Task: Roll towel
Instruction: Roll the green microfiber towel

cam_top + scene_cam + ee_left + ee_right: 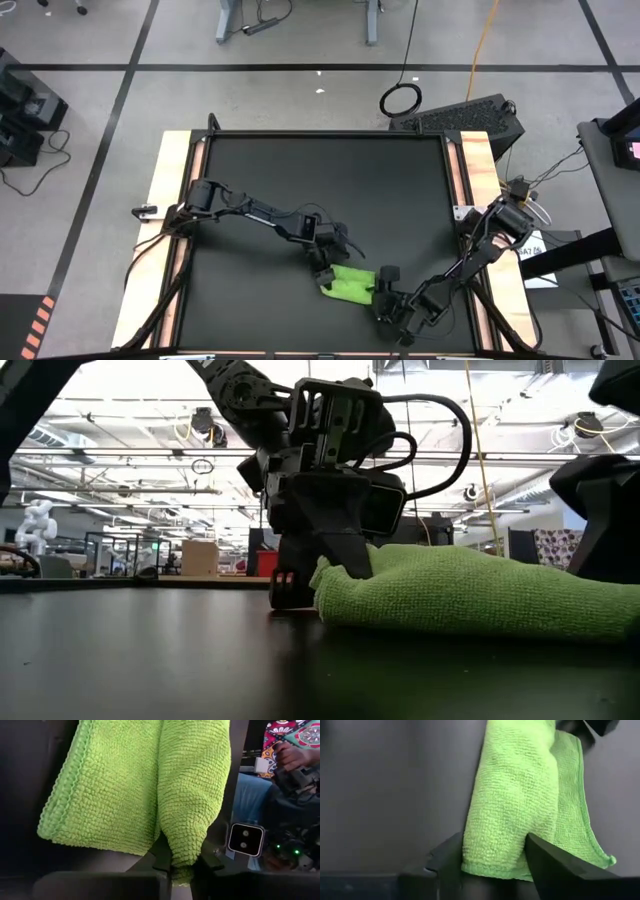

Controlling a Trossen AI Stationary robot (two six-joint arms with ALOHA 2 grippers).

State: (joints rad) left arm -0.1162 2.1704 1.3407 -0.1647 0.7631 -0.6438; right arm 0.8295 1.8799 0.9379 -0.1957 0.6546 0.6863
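- The black table (260,180) carries everything, and the action sits close to its near edge, just right of its middle.
- The towel (348,283) lies there as a part-rolled green strip, its long axis running roughly along that near edge, one arm at each end.
- The left gripper (326,272) is at the towel's left end, fingers pinched together on a fold of cloth; the left wrist view shows the rolled part caught between its fingertips (162,862).
- The right gripper (383,293) is at the opposite end, jaws standing wide with the roll's end between them, touching or not I cannot tell.
- Both grippers are equally near, so my read is the roll should advance across the strip's width.
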